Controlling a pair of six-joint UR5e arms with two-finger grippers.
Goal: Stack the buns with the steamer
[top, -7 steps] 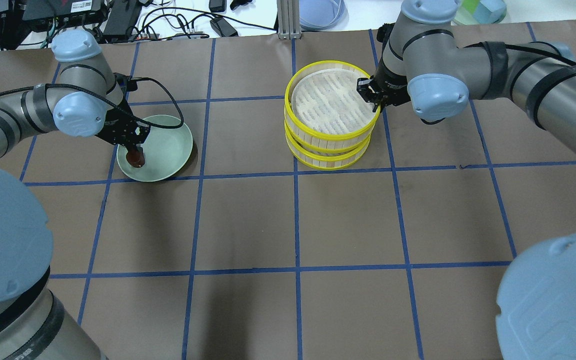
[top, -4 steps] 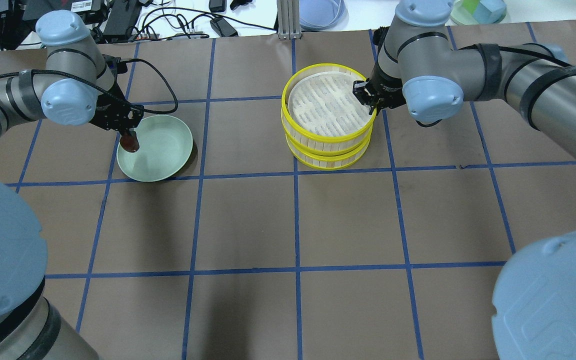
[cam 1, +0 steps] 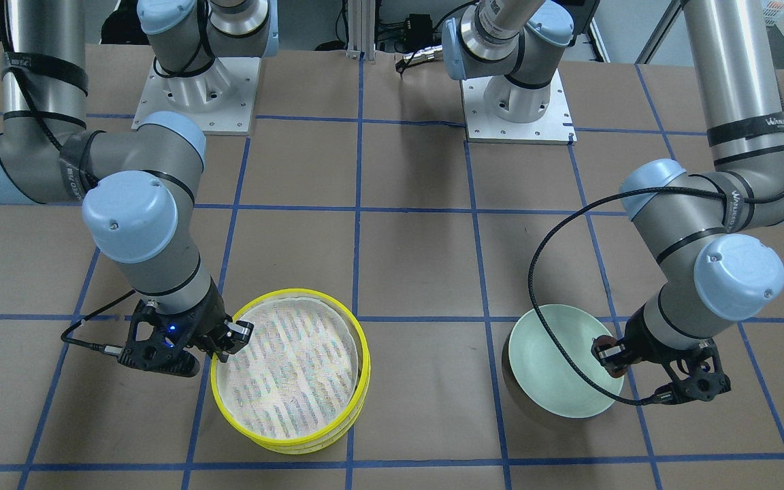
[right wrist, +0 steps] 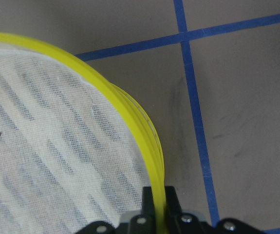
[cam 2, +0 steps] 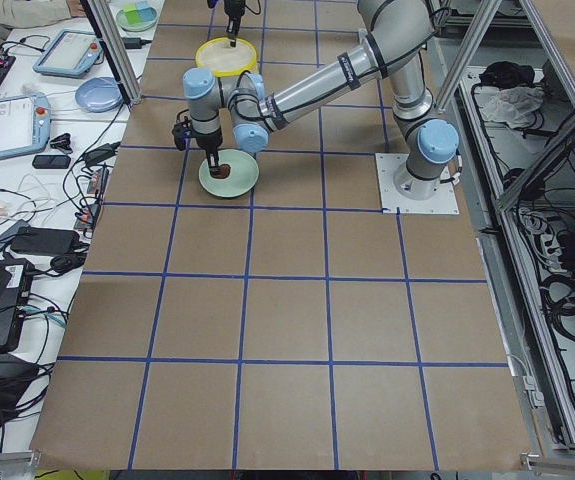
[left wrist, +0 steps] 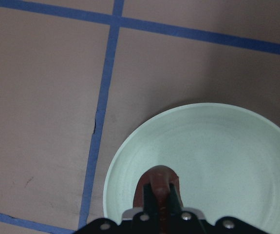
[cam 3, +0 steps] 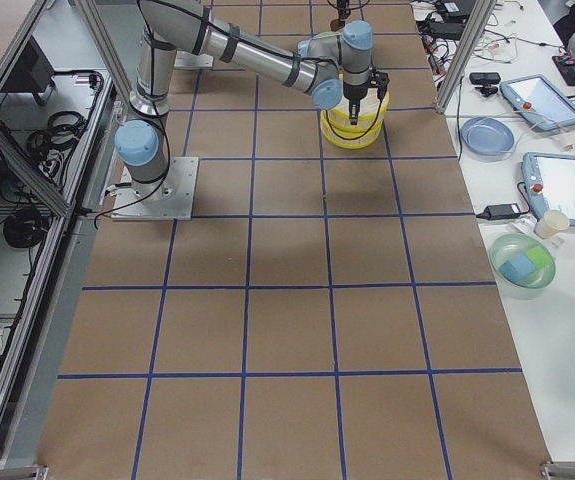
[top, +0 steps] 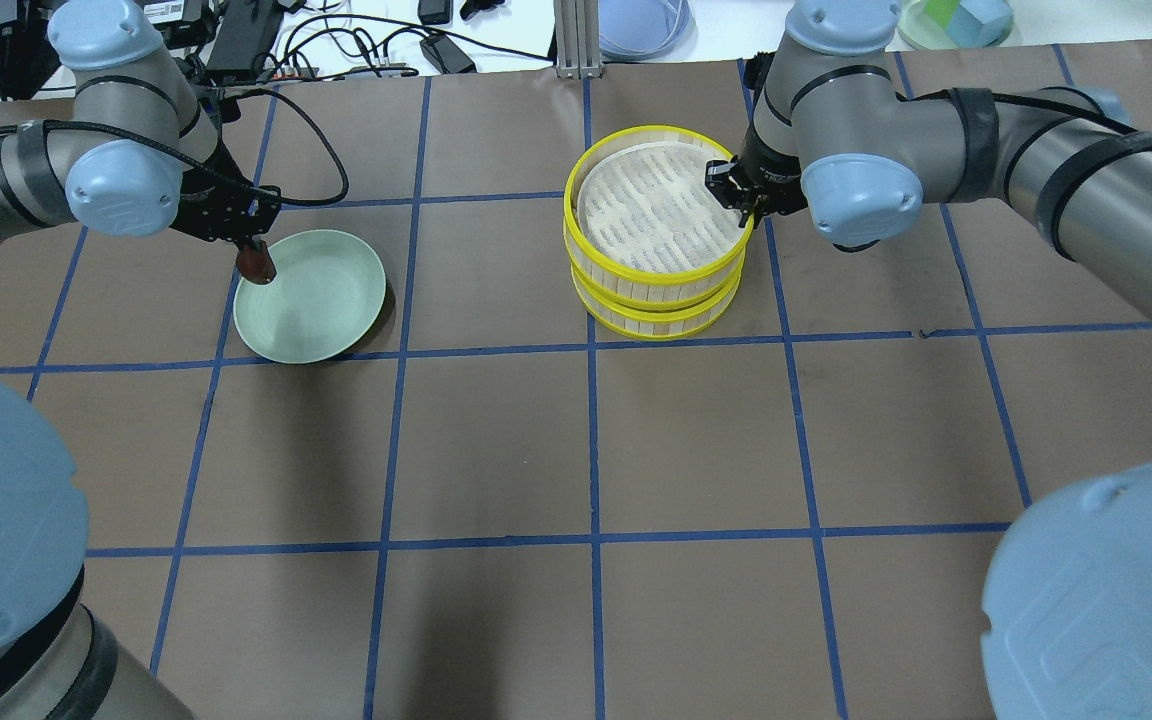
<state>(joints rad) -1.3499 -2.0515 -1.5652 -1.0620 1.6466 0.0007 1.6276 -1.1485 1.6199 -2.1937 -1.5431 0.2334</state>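
Left end effector [top: 256, 262], right end effector [top: 746, 208]: both clamped, pointing down.

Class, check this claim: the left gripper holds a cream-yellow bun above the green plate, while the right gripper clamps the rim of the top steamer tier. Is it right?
Not quite: the colour is wrong. The bun in the left gripper is dark reddish-brown, as the left wrist view shows. It is above the green plate, and the right gripper does clamp the rim of the top steamer tier.

Overhead and front views opposed, sharing steamer [top: 656, 272], sides distant, wrists close
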